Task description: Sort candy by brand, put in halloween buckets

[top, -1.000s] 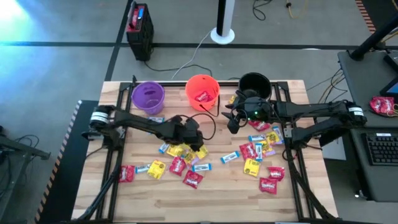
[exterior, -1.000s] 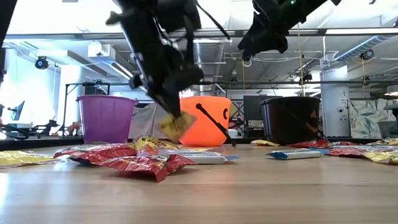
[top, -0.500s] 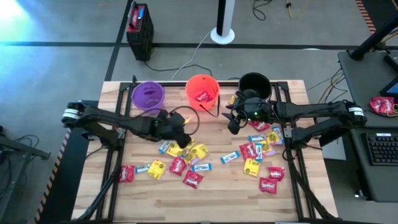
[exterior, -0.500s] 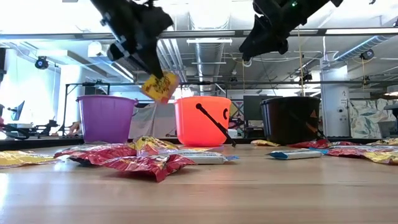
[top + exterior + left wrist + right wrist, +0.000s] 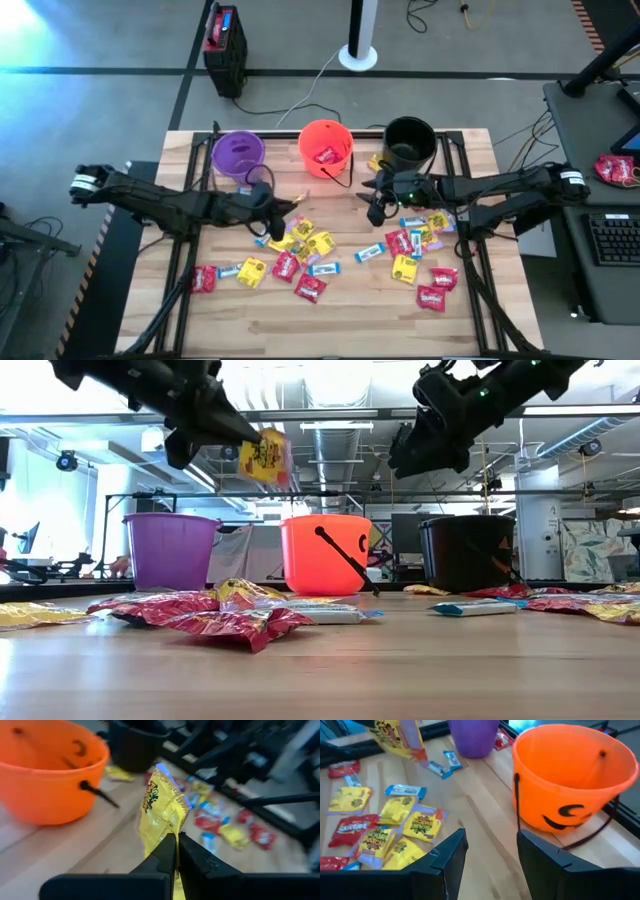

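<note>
Three halloween buckets stand in a row along the far edge: purple (image 5: pixel 238 153), orange (image 5: pixel 325 146) with a thin black handle, and black (image 5: pixel 409 140). Candy (image 5: pixel 300 262) in red, yellow and blue-and-white wrappers lies scattered flat over the table's middle and right. My left gripper (image 5: pixel 272 205) is shut on a yellow packet (image 5: pixel 265 457), high above the table, near the purple and orange buckets. My right gripper (image 5: pixel 490 855) hangs open with nothing between its fingers, in front of the orange bucket (image 5: pixel 572 780) and the black one. My left gripper pinches the yellow packet by one end (image 5: pixel 167 834) between its two shut fingers. The fingers slant in from the table's left, a little below level. The packet sticks out beyond the fingertips (image 5: pixel 240 442), lifted clear of the table and of the other candy.
A red packet (image 5: pixel 326 155) lies inside the orange bucket. A black metal frame (image 5: pixel 190 215) runs along the table's left and right sides. Bare wood (image 5: pixel 340 320) lies along the near edge. A keyboard (image 5: pixel 615 238) and red packets sit on a desk at the right.
My left gripper has risen from the candy pile with the yellow packet and drawn back toward the table's left edge, tipping from steeply downward to nearly level. The packet is now lifted clear, above bucket height. My right gripper has sunk a little.
</note>
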Available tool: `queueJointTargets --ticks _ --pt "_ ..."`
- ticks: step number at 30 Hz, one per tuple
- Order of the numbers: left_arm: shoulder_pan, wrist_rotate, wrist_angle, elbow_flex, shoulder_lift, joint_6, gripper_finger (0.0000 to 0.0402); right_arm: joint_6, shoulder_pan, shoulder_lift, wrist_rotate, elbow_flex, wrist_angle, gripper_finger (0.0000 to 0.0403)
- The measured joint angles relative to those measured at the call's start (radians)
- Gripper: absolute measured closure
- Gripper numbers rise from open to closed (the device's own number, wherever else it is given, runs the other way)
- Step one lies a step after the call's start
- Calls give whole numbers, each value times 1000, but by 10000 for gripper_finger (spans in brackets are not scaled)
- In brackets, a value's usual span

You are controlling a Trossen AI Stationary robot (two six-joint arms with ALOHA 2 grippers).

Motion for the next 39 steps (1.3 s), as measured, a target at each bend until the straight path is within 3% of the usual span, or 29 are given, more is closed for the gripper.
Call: queueJointTargets --ticks 7,21,25,34,39 --pt "0 94 238 -119 -54 37 401 0 12 0 0 -33 72 236" --pt "0 92 255 -122 -78 52 401 0 12 0 0 -33 72 236" --pt "0 65 179 -95 -101 58 401 0 12 0 0 -33 71 236" --pt "1 -141 -127 -10 -184 47 402 0 11 0 1 -33 71 236" --pt "1 -198 -250 18 -210 26 402 0 11 0 1 -33 71 236"
